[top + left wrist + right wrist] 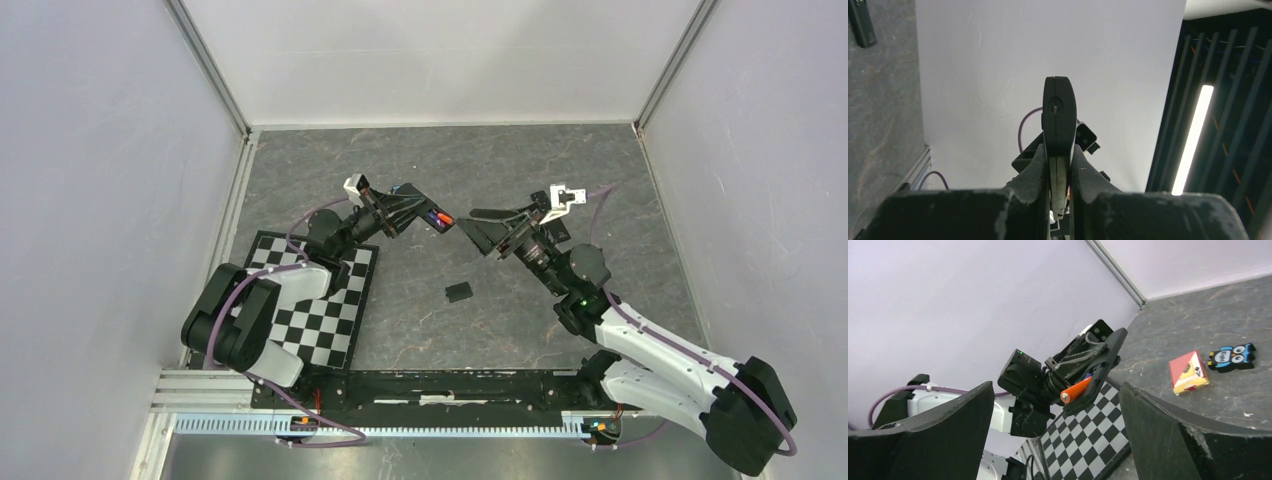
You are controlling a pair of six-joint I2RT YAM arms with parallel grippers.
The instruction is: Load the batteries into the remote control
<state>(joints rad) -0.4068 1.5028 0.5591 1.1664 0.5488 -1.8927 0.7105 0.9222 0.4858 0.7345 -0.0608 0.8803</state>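
**Remote raised between the arms, one cell not yet seated, cover off**

Nearest the arm bases, at the lower left of the top view, a black-and-white chequered mat (325, 305) lies on the grey stone-patterned worktop (560, 170). Just beyond it, at mid-frame, a small flat black rectangular plate (458, 292) lies alone; it is probably the compartment cover. Above it, the left gripper (1059, 160) has its jaws closed on the slim black plastic remote control (1059, 107), held clear of the worktop. The right gripper (480, 228) faces it, jaws wide and holding nothing. In the right wrist view, an orange-red cylindrical battery (1075, 389) sticks out at a tilt from the remote's open bay, with a blue cylindrical battery (1088, 375) partly hidden behind it. Farther off, at the right of that view, lie a red-and-white small box (1188, 371) and a blue-and-black owl-shaped gadget (1232, 356). Loading appears still under way. Whether a slot is unfilled cannot be told, and the cover is not yet refitted.
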